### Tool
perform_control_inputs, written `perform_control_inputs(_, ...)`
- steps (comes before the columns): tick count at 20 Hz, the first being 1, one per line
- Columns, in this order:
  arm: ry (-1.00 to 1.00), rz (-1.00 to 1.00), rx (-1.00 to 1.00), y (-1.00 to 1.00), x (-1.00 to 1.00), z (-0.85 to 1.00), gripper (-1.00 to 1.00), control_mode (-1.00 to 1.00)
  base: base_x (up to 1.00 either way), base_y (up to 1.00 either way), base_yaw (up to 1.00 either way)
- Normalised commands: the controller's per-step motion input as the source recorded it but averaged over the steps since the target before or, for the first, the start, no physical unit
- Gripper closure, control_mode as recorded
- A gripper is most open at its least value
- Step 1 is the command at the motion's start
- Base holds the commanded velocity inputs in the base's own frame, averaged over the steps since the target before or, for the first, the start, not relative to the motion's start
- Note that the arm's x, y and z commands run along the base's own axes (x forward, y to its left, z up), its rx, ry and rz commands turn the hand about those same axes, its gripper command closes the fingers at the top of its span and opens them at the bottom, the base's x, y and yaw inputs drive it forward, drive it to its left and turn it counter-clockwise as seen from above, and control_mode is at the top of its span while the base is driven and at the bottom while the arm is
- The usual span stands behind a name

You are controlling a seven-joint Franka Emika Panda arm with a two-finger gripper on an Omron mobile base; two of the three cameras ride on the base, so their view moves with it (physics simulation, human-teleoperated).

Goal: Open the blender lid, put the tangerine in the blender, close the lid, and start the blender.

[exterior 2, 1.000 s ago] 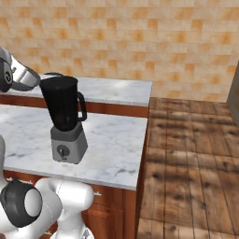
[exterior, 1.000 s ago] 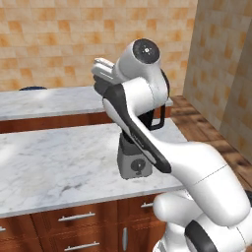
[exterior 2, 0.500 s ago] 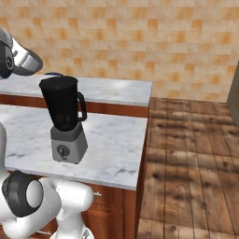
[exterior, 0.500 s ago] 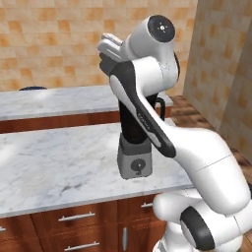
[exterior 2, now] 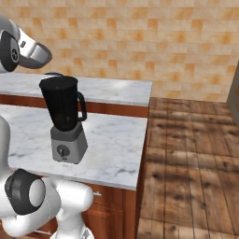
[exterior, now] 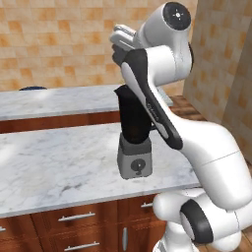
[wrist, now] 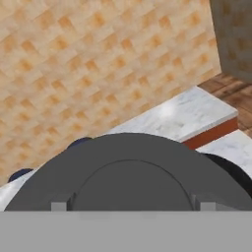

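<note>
Hand view: flat, round dark grey blender lid [wrist: 130, 174] between spread fingertips [wrist: 58, 206], apparently gripped; black tapered blender [exterior 2: 65, 118] on marble counter [exterior 2: 112, 144].

The blender lid [wrist: 130, 182] sits right at the jaws, spanning the gap between the two fingertips [wrist: 58, 206]. Just past the lid on one side, lower down, peeks the blender [wrist: 231, 174] jar rim. The blender [exterior 2: 65, 119] stands on the near counter [exterior 2: 112, 144], toward its front edge. Beyond the jaws runs the far counter [wrist: 182, 115], against the tiled wall [wrist: 98, 64], with the wood floor [exterior 2: 191, 158] off the counters' end.
</note>
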Motion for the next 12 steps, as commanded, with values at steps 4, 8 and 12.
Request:
perform_control_inputs(4,-0.01,0.00,-0.15,-0.18,0.03,-0.12,1.00,-1.00,0.00,0.00,0.00)
perform_control_inputs(8,0.00,0.00,-0.12,-0.01,0.04,-0.40,1.00,-1.00,0.00,0.00,0.00)
perform_control_inputs(12,0.00,0.00,-0.16,-0.01,0.03,-0.44,1.00,-1.00,0.00,0.00,0.00)
